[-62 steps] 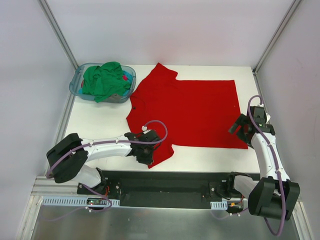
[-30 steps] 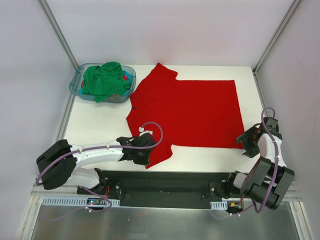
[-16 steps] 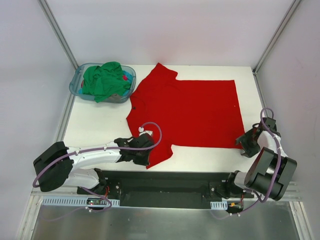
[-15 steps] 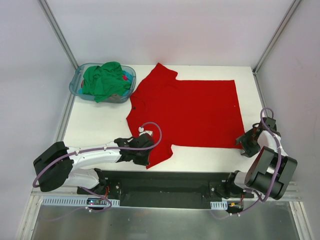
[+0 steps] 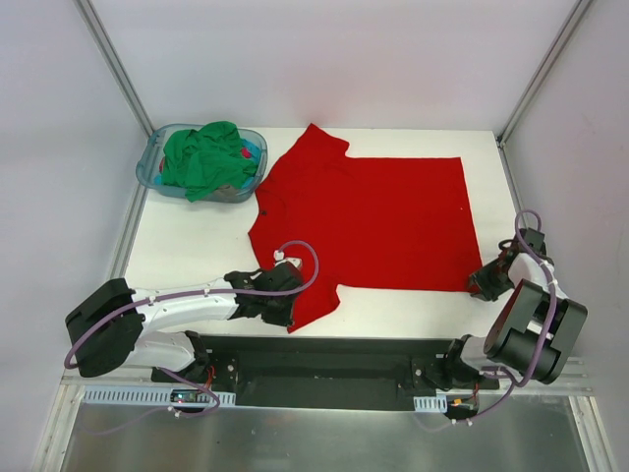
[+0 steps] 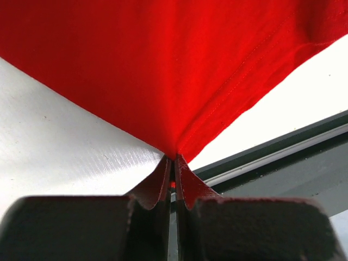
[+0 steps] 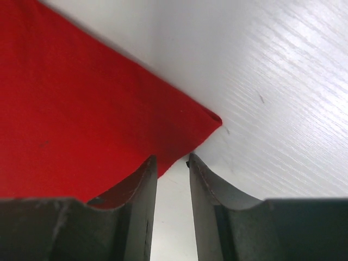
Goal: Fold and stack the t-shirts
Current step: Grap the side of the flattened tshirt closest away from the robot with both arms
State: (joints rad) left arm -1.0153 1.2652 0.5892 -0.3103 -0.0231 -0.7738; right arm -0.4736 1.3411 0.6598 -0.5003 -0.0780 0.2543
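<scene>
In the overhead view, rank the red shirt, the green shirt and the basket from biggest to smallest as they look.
1. red shirt, spread flat, by far the largest.
2. basket.
3. green shirt, bunched up in the basket. It nearly fills the basket, so these two look close in size.

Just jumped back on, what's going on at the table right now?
The left gripper is clamped on the near sleeve tip of the red t-shirt, which lies spread flat on the table. The right gripper sits at its near right hem corner, jaws apart, not clamped. The green t-shirt is bunched in the blue basket.
</scene>
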